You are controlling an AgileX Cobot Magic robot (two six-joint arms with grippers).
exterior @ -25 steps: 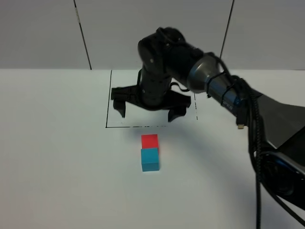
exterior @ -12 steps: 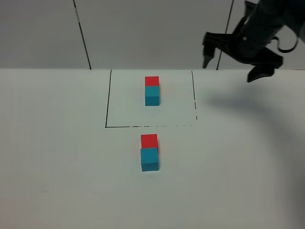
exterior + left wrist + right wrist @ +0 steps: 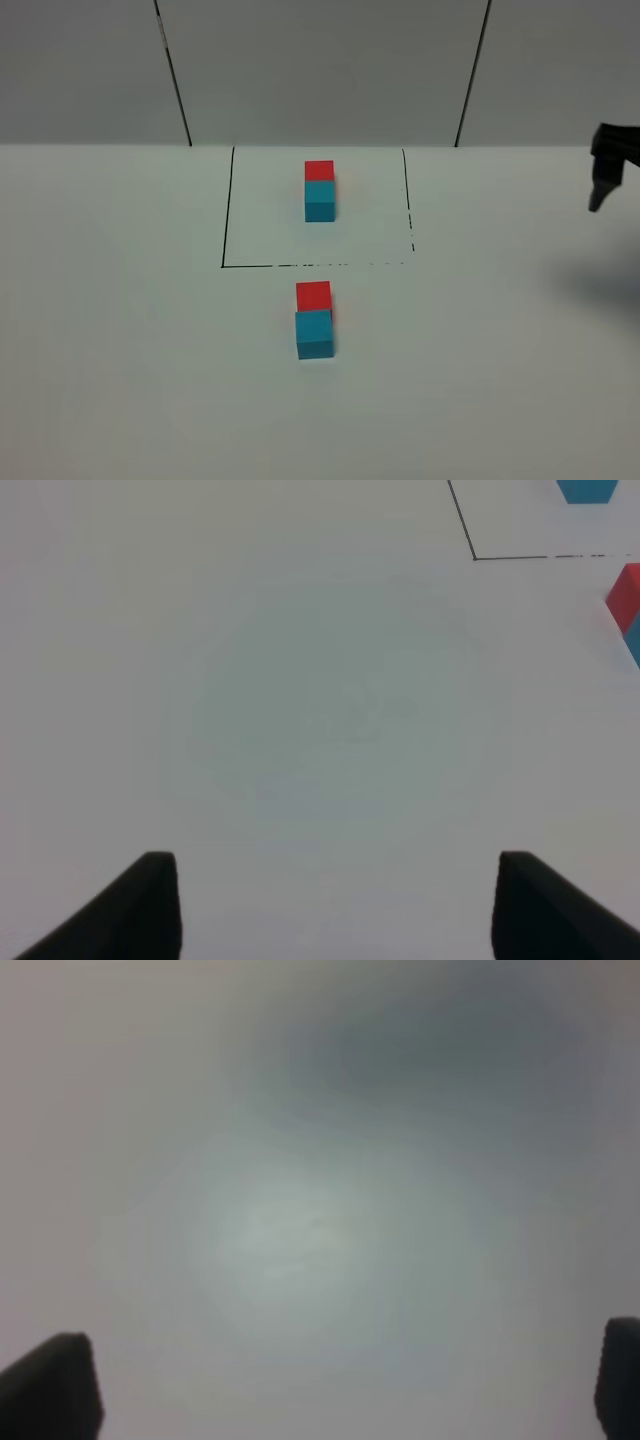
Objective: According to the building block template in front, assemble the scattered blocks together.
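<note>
The building block template (image 3: 319, 190) is a red-over-cyan bar inside the black-lined square (image 3: 226, 220) at the back. The scattered blocks lie just in front of the square: the red cube (image 3: 313, 296) touches the cyan-blue cube (image 3: 314, 334) in one line, red farther back. Only one finger (image 3: 603, 180) of my right gripper shows at the right edge of the high view, far from the blocks. In the right wrist view my right gripper (image 3: 335, 1390) is open over blurred bare table. My left gripper (image 3: 340, 910) is open and empty over bare table, with the red cube (image 3: 627, 595) at that frame's edge.
The white table (image 3: 120, 350) spreads around the blocks. A grey panelled wall (image 3: 320, 70) stands behind it. The square's corner line (image 3: 474, 556) and the template's cyan end (image 3: 588, 490) show in the left wrist view.
My right arm has swung from over the square away to the right, almost out of the high view, uncovering the template. The red and cyan cubes have not moved.
</note>
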